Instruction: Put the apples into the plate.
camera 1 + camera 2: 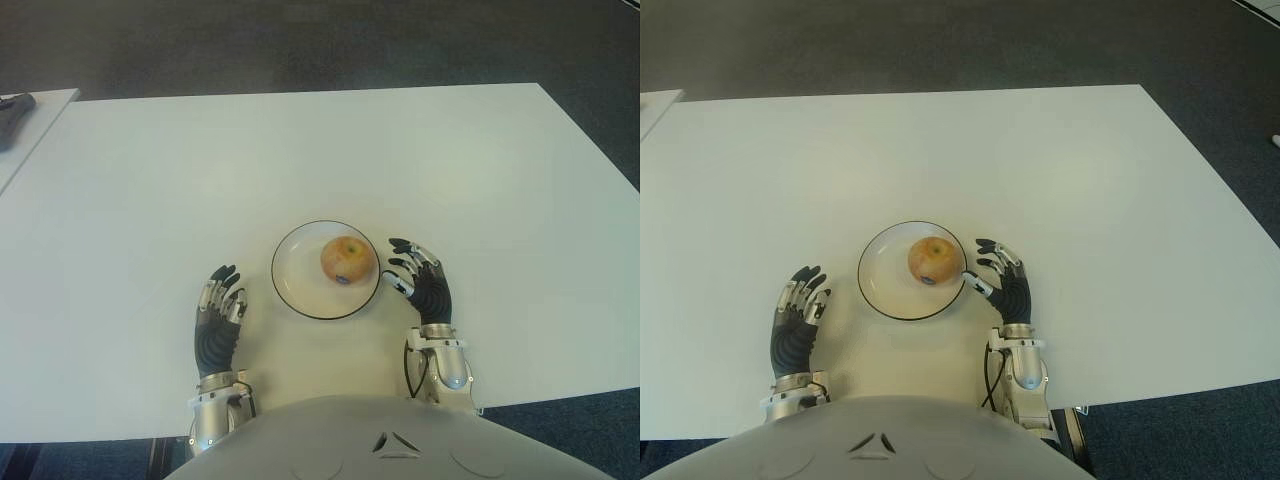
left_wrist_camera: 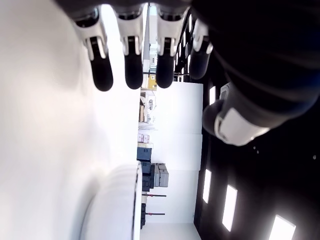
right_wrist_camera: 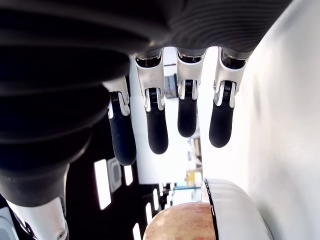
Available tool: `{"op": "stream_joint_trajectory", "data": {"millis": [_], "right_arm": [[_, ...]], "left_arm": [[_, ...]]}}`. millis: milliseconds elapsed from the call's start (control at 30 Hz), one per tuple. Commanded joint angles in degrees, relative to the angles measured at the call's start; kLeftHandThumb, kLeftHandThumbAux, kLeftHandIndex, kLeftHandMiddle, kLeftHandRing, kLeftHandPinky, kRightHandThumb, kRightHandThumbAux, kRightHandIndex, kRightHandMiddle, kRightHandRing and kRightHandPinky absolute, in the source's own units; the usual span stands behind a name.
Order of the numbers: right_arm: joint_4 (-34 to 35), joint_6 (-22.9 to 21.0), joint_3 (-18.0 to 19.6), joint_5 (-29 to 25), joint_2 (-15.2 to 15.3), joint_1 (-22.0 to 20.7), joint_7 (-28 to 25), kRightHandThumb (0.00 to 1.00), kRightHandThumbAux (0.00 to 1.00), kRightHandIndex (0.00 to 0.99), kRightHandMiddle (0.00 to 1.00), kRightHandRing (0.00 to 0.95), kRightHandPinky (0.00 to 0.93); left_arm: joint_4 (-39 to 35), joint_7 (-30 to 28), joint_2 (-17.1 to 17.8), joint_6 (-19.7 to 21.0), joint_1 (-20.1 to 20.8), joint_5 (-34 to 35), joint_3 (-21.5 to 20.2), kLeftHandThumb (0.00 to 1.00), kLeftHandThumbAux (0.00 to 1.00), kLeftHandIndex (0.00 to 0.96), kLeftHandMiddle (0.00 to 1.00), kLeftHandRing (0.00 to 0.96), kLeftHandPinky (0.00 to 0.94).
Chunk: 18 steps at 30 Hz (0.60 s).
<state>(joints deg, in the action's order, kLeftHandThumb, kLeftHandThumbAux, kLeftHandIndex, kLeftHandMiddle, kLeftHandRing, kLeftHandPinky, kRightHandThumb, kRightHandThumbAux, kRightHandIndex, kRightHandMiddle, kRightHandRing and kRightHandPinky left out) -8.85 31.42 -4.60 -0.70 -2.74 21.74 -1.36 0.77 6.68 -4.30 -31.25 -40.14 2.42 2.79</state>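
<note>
A red-yellow apple [image 1: 347, 260] sits inside a white plate with a dark rim [image 1: 296, 283] near the table's front edge; the apple [image 3: 180, 226] and the plate's rim [image 3: 212, 210] also show in the right wrist view. My right hand [image 1: 412, 267] is just right of the plate, fingers spread, holding nothing, fingertips [image 3: 156, 140] close to the rim. My left hand [image 1: 222, 295] shows left of the plate, fingers extended and empty, with its fingertips [image 2: 133, 75] clear of the plate's edge [image 2: 135, 200].
The white table [image 1: 300, 160] stretches wide beyond the plate. A second white surface with a dark object [image 1: 14, 115] on it stands at the far left. Dark carpet surrounds the tables.
</note>
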Motion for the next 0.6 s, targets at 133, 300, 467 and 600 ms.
{"op": "stream_joint_trajectory", "data": {"millis": [133, 300, 467, 600], "right_arm": [[-2.75, -3.29, 0.74, -0.43, 0.94, 5.38, -0.68, 0.687, 0.727, 0.403, 0.317, 0.312, 0.337], [-2.29, -3.16, 0.91, -0.36, 1.4, 5.8, -1.19, 0.684, 0.728, 0.402, 0.317, 0.306, 0.332], [-1.3, -4.19, 0.93, -0.04, 1.75, 6.27, -1.3, 0.682, 0.727, 0.402, 0.302, 0.297, 0.328], [-1.11, -3.79, 0.95, -0.15, 1.68, 6.34, -1.28, 0.682, 0.728, 0.402, 0.312, 0.307, 0.337]], "left_arm": [[1.04, -0.2, -0.99, 5.22, -4.6, 0.02, 0.67, 0.287, 0.644, 0.168, 0.18, 0.185, 0.236], [0.32, -0.15, -1.03, 5.28, -5.11, -0.21, 1.22, 0.285, 0.638, 0.166, 0.179, 0.183, 0.227], [0.17, -0.34, -1.15, 4.55, -5.36, -0.2, 1.75, 0.301, 0.629, 0.179, 0.181, 0.188, 0.249], [-0.09, 0.01, -1.07, 4.53, -5.59, -1.16, 2.09, 0.301, 0.634, 0.176, 0.18, 0.188, 0.237]]}}
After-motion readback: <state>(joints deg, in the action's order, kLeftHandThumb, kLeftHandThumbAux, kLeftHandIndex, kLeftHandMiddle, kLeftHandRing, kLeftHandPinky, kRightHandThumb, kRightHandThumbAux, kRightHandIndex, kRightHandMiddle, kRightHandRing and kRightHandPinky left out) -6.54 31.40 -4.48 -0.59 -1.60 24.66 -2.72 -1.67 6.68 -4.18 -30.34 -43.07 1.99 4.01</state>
